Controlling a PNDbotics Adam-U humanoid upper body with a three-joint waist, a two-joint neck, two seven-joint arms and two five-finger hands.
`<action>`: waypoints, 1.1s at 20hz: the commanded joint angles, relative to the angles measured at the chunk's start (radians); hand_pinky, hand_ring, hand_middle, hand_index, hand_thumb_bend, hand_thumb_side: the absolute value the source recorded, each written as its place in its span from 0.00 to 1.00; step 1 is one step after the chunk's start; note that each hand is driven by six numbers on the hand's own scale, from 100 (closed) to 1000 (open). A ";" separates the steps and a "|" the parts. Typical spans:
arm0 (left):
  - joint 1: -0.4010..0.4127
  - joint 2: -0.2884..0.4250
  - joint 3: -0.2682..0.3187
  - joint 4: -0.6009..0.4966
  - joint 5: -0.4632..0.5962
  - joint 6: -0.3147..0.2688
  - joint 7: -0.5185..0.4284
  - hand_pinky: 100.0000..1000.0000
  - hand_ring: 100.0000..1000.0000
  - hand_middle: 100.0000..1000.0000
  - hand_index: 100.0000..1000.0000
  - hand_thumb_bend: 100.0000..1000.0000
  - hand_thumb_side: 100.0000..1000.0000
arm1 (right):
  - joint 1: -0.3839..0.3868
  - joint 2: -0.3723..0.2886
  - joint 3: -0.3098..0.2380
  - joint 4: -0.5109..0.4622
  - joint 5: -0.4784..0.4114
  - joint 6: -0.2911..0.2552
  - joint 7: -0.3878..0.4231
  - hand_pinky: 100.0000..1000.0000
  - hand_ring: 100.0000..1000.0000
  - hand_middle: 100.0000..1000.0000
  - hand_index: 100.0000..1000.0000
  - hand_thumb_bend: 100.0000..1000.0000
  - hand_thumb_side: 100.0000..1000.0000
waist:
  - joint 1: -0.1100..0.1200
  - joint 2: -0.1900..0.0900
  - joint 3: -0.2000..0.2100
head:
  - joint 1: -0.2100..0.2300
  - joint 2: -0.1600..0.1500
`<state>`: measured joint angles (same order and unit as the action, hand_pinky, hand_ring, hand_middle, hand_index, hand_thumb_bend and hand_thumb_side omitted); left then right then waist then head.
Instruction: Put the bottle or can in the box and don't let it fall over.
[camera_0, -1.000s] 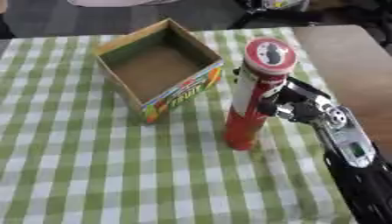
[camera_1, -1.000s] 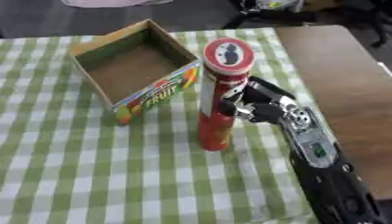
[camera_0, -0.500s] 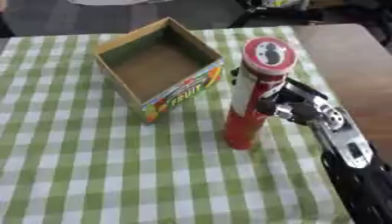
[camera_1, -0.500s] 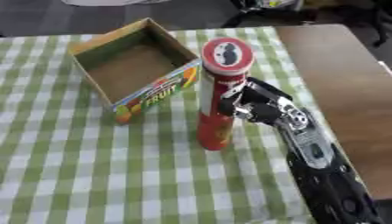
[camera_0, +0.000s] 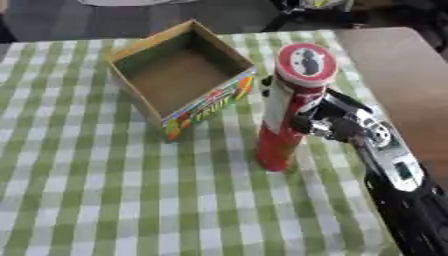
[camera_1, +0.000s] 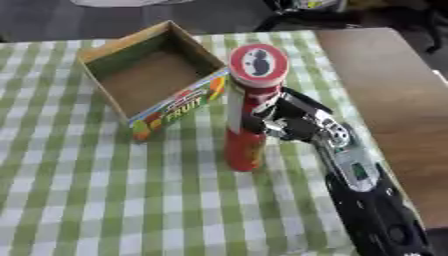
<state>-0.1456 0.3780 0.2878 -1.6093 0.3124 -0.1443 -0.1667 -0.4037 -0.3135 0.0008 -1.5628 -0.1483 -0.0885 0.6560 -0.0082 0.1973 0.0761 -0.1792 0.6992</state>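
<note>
Can (camera_0: 290, 107), a tall red tube with a round lid on top, stands upright on the checked cloth (camera_0: 105, 200), and the right hand (camera_0: 328, 120) is against its right side at about the middle of its height. Fingers (camera_1: 273, 116) are extended against the side of the tube, so the hand is open and not closed on it. Compared with one second ago, very little has changed: the can is on the same place on the cloth and has the same upright pose, and its bottom looks to be on the cloth. The only difference is at the hand, which has moved a bit. I judge that the grasp is not yet closed and the lift has not begun.

Box (camera_0: 179, 82) is to the left of the hand and a bit farther from the robot, near the can but not touching it. It is open at the top and I see nothing inside. Its printed side faces the can.

For the task this means the can must be lifted above the box wall, carried left and set down straight. The tube is tall and narrow, so a tilt at release could tip it.

Left hand does not show in either view.
</note>
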 joint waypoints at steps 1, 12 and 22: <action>-0.008 0.014 0.013 -0.016 -0.002 0.000 -0.004 1.00 1.00 1.00 0.83 0.13 0.76 | -0.016 -0.013 -0.002 -0.008 0.007 0.002 -0.006 1.00 1.00 1.00 1.00 0.53 0.35 | 0.004 -0.010 0.001 | -0.003 -0.012; -0.009 0.012 0.013 -0.015 -0.002 0.003 -0.009 1.00 1.00 1.00 0.83 0.13 0.76 | -0.021 -0.007 0.002 -0.001 0.008 0.013 -0.021 1.00 1.00 1.00 1.00 0.55 0.30 | 0.005 -0.007 0.002 | -0.004 -0.017; -0.007 0.009 0.014 -0.014 -0.004 0.006 -0.014 1.00 1.00 1.00 0.82 0.13 0.76 | -0.028 0.002 0.005 0.007 0.004 0.029 -0.043 0.97 1.00 1.00 0.94 0.55 0.21 | 0.006 -0.005 0.002 | -0.007 -0.019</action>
<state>-0.1455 0.3702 0.2884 -1.6093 0.3117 -0.1368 -0.1776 -0.4136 -0.3034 0.0073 -1.5502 -0.1449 -0.0590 0.6184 -0.0055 0.2028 0.0766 -0.1841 0.6912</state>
